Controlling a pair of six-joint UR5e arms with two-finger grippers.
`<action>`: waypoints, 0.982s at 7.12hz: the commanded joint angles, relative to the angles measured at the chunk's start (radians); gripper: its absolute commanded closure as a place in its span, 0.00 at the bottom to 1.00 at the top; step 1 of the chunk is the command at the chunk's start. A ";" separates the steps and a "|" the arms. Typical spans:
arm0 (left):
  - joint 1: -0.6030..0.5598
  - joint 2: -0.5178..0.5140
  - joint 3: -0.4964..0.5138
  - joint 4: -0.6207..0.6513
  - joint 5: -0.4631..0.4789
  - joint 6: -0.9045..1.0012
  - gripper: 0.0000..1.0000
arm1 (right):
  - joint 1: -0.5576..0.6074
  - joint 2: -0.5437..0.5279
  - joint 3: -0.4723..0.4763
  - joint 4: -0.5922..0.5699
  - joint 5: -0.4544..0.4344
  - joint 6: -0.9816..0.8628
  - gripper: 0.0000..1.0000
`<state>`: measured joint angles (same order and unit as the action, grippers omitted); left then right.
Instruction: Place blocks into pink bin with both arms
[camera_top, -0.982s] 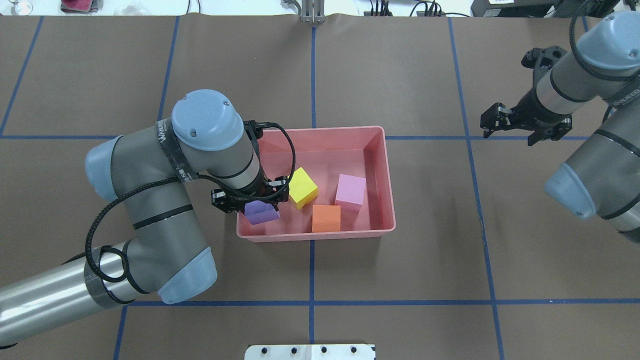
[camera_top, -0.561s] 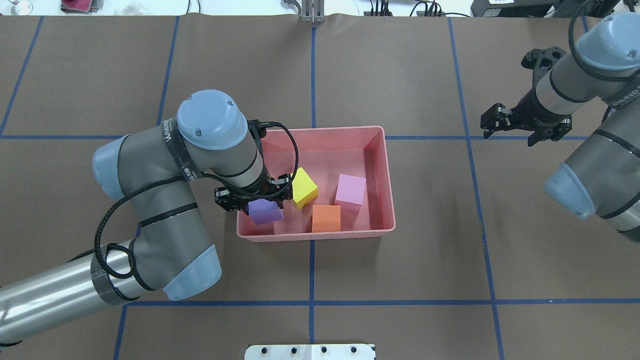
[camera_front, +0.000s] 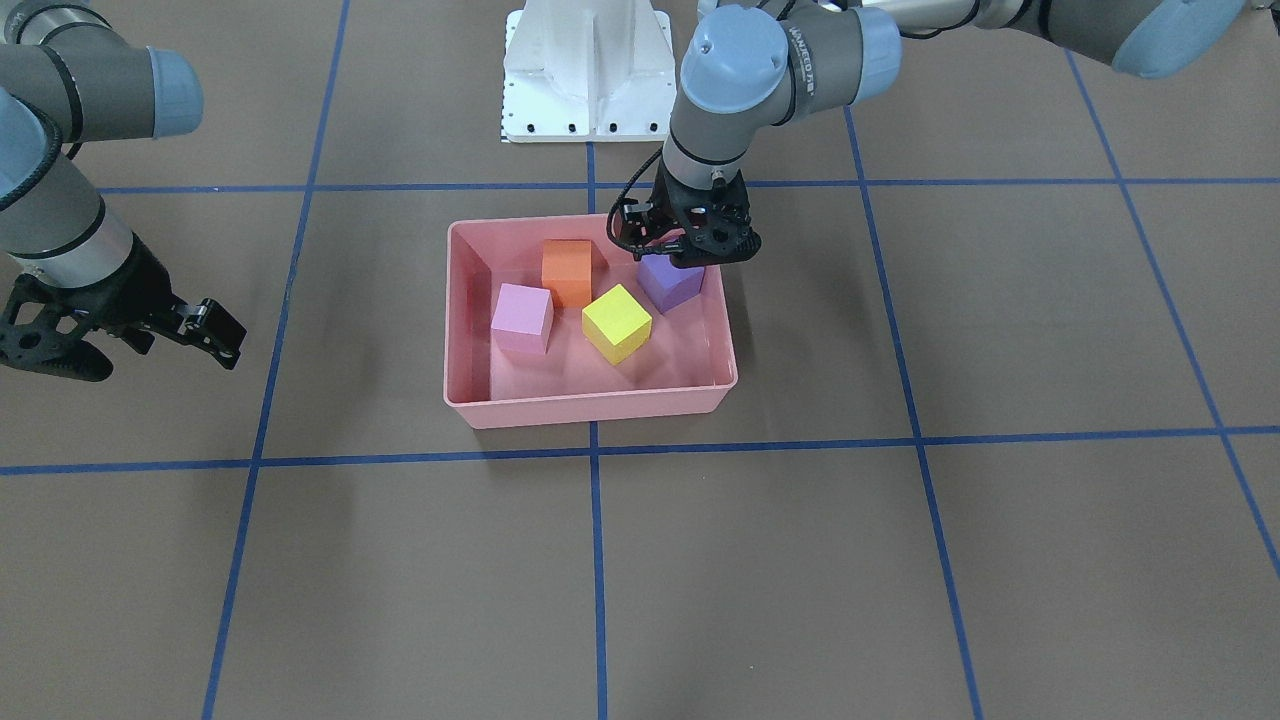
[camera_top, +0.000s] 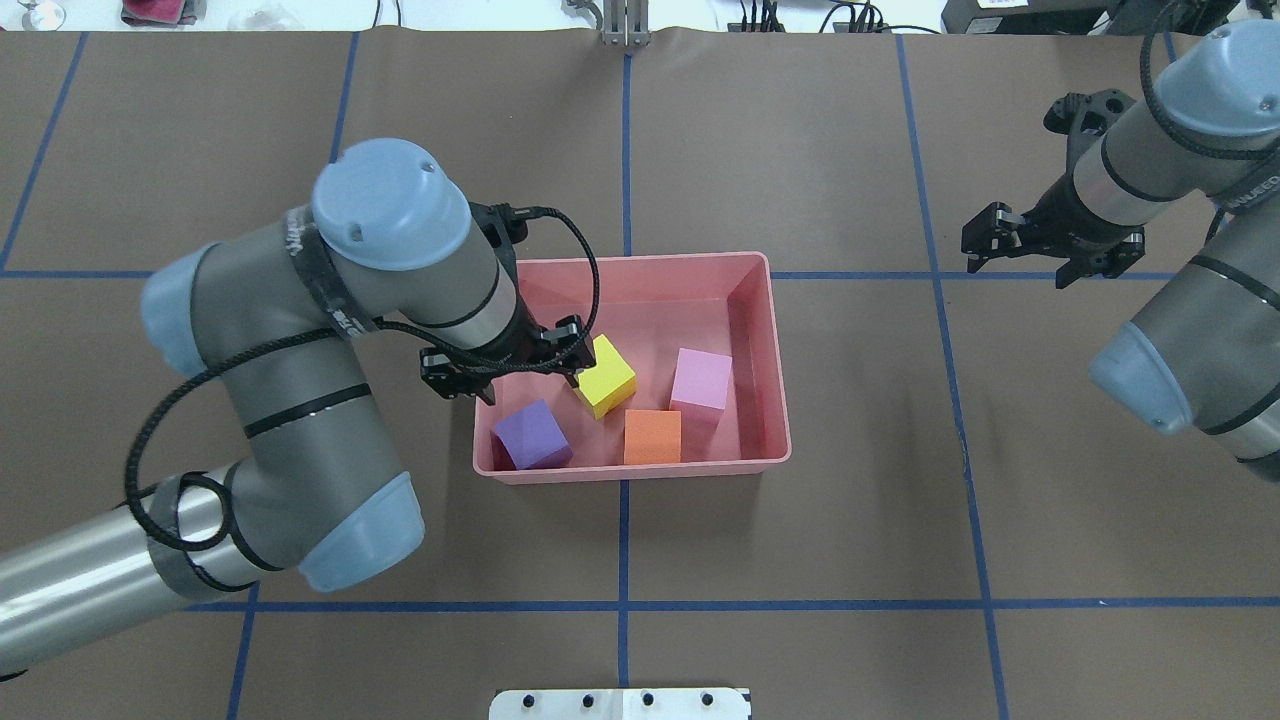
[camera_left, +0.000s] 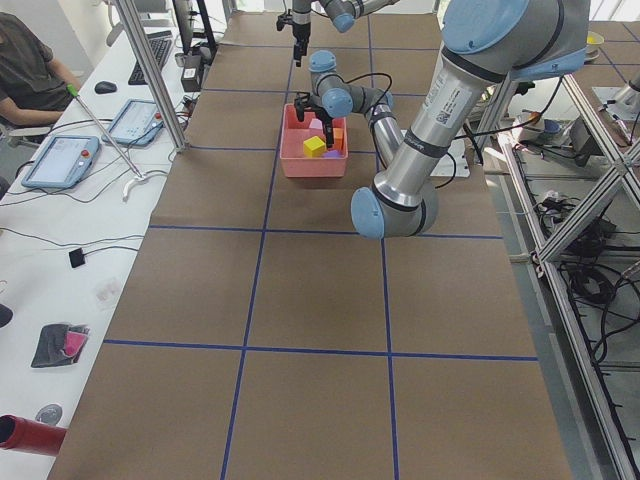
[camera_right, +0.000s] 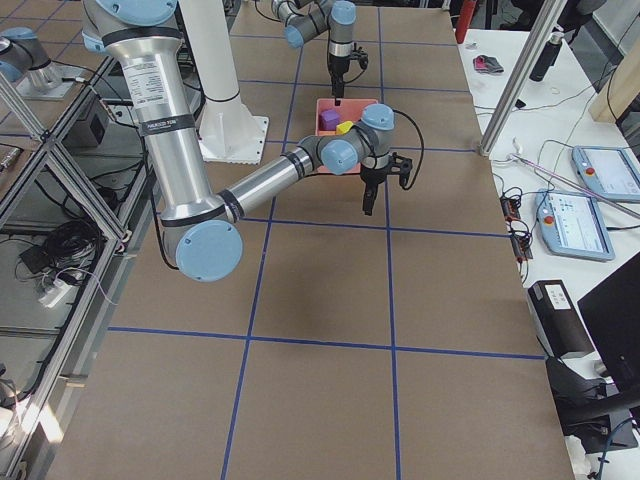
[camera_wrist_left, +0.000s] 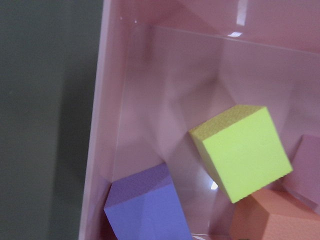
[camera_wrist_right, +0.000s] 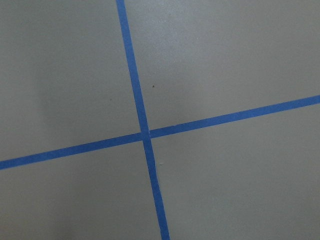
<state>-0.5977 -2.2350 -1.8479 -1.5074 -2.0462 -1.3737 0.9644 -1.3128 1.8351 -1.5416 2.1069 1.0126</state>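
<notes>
Now that the left hand has opened and lifted, the purple block lies in the pink bin: all four placed.

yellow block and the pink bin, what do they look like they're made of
Yellow block: probably foam, matte. The left wrist view shows a fine grainy, pitted surface with no shine.
Bin: likely moulded plastic, smooth and glossy. White glints and faint reflections show on its walls.
</notes>
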 joint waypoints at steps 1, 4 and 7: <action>-0.130 0.113 -0.143 0.004 -0.011 0.098 0.01 | 0.074 -0.023 -0.002 0.001 0.004 -0.058 0.00; -0.472 0.470 -0.200 -0.008 -0.229 0.729 0.00 | 0.279 -0.152 -0.046 0.003 0.121 -0.395 0.00; -0.764 0.551 0.037 -0.008 -0.307 1.280 0.00 | 0.457 -0.201 -0.068 0.003 0.275 -0.572 0.00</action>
<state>-1.2571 -1.7017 -1.9156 -1.5151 -2.3276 -0.2909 1.3435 -1.4910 1.7704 -1.5386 2.3042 0.5091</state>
